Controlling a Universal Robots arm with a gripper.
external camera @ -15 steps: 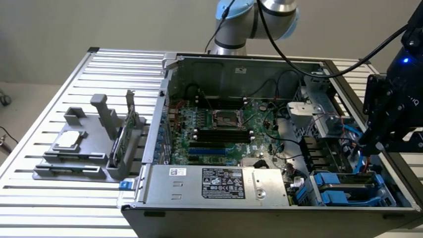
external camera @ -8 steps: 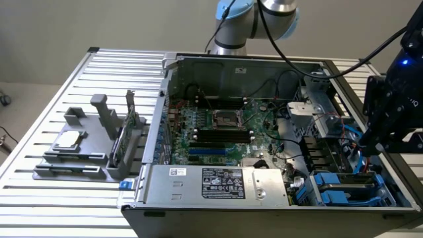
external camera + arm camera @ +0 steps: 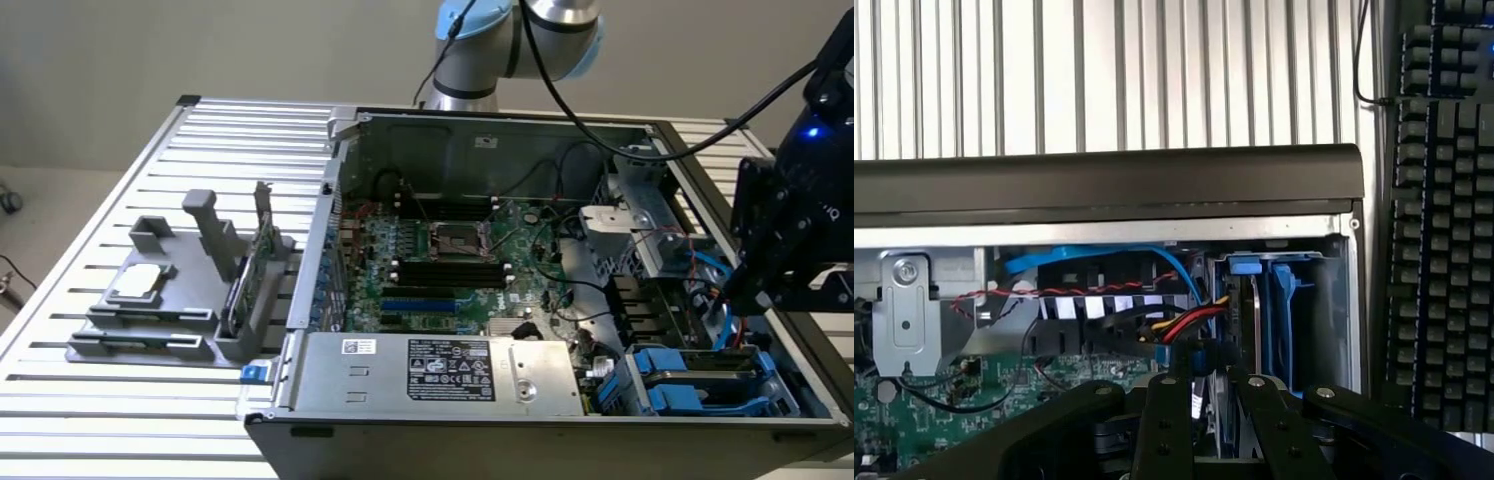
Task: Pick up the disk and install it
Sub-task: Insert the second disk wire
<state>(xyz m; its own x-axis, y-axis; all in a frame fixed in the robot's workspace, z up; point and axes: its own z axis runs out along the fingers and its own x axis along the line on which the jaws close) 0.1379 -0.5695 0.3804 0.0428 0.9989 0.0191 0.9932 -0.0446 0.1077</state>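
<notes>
The disk (image 3: 1256,310) stands edge-on in the wrist view: a grey metal edge between blue bracket rails, set in the drive bay at the corner of the open computer case (image 3: 1104,180). My gripper (image 3: 1216,382) has a dark finger on either side of the disk's near end but is not yet shut on it. In the exterior view the blue-framed disk (image 3: 701,378) sits low in the case's corner on the exterior view's right. The black gripper (image 3: 750,300) hangs just above it, its fingertips hidden.
Red, yellow and black cables (image 3: 1174,325) run beside the bay. Inside the case are a motherboard (image 3: 454,260) and a power supply (image 3: 441,370). A grey fixture (image 3: 174,300) holds a small chip (image 3: 140,283) and an upright green card (image 3: 260,255). A keyboard (image 3: 1444,200) lies beyond the case.
</notes>
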